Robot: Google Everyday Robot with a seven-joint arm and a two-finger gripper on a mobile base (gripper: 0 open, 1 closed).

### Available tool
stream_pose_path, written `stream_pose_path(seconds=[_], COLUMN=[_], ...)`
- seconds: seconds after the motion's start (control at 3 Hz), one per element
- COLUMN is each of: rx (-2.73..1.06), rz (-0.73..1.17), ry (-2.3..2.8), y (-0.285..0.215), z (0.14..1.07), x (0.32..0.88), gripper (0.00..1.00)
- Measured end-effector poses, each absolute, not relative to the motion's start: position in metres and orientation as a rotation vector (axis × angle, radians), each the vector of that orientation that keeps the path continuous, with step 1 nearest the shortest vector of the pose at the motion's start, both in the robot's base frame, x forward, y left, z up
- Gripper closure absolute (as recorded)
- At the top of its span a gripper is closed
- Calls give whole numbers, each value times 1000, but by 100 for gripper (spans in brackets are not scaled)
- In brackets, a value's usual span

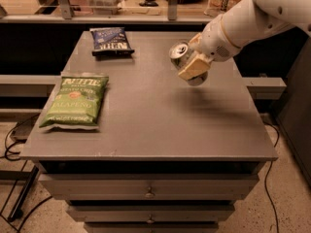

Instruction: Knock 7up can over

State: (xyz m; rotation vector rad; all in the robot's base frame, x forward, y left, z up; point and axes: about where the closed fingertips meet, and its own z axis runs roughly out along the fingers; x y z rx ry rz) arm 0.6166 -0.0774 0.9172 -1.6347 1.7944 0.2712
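Observation:
The 7up can [181, 52] is at the right back part of the grey table [146, 120]. It is tilted, with its silver top and pull tab leaning to the left and its base near the tabletop. My gripper [193, 57] reaches in from the upper right on the white arm [243, 23] and is closed around the can's body. One tan finger [193, 68] lies across the can's front and the other shows behind it. Most of the can's label is hidden by the finger.
A green chip bag [75, 100] lies flat at the left of the table. A dark blue chip bag [111, 40] lies at the back left. Drawers [148, 193] run below the front edge. A shelf with items stands behind the table.

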Motion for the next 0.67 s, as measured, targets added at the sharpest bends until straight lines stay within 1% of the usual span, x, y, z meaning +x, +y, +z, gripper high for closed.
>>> stream_pose_path(seconds=[0.33,0.67], rx=[-1784,-1956], rz=[94,-94], ry=[1829,1909], y=[-85,-98], z=[909,879], x=[605,593], gripper=[100,74])
